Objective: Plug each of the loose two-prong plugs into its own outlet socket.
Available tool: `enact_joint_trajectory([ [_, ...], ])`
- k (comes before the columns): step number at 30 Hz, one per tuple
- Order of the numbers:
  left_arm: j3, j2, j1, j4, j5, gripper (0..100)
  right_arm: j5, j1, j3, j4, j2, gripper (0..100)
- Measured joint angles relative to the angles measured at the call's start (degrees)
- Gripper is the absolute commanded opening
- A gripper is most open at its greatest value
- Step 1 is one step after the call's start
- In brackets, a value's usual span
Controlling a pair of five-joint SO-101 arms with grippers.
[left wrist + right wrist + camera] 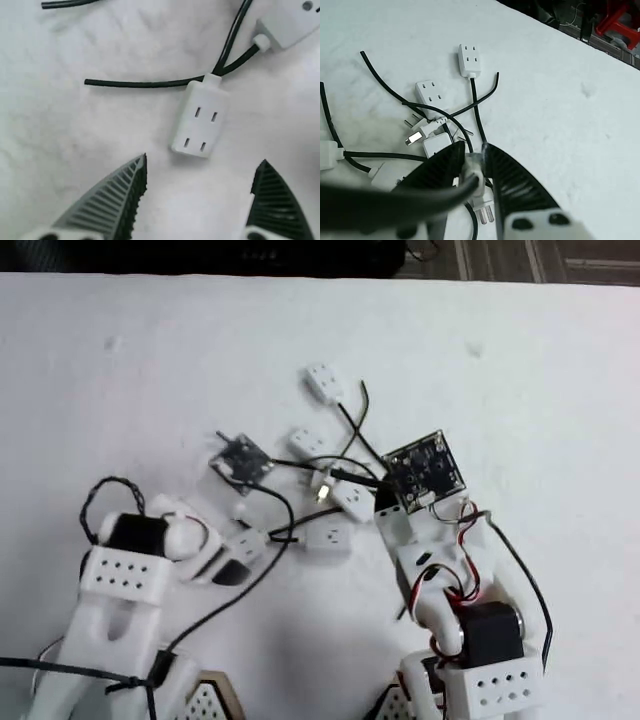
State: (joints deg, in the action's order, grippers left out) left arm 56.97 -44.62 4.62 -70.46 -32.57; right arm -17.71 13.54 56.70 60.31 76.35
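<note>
My left gripper (203, 161) is open just short of a white outlet socket (200, 122) that lies flat on the table with its slots up and a black cable at its far end. In the high view this socket (249, 540) sits at the tips of the left gripper (232, 555). My right gripper (475, 150) is shut on a white two-prong plug (479, 192), whose prongs stick out past the fingers. A loose plug (420, 131) lies beyond it among three more sockets (470, 59) (431, 95) (437, 145). In the high view the right gripper (385, 508) is beside the cluster of sockets (350, 498).
Black cables (350, 420) cross and loop between the sockets at mid-table. Two small black circuit boards (243, 462) (425, 470) show near the cluster. The white table (120, 370) runs wide to the left, right and back; a dark floor lies past its far edge.
</note>
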Motion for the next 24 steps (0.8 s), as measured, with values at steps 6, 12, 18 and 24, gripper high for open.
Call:
enact_joint_trajectory([
  [6,-2.7,13.3,2.0,3.9,-0.3,33,0.0,0.0,0.0,0.0,0.0,1.7],
  [12,-7.8,27.1,2.0,6.6,-0.3,27,0.0,0.0,0.0,0.0,0.0,1.7],
  [18,-8.1,32.0,2.1,11.3,-0.3,16,0.0,0.0,0.0,0.0,0.0,1.7],
  [24,-8.4,32.5,4.0,11.7,-0.4,3,-1.4,0.0,0.0,0.0,0.0,1.7],
])
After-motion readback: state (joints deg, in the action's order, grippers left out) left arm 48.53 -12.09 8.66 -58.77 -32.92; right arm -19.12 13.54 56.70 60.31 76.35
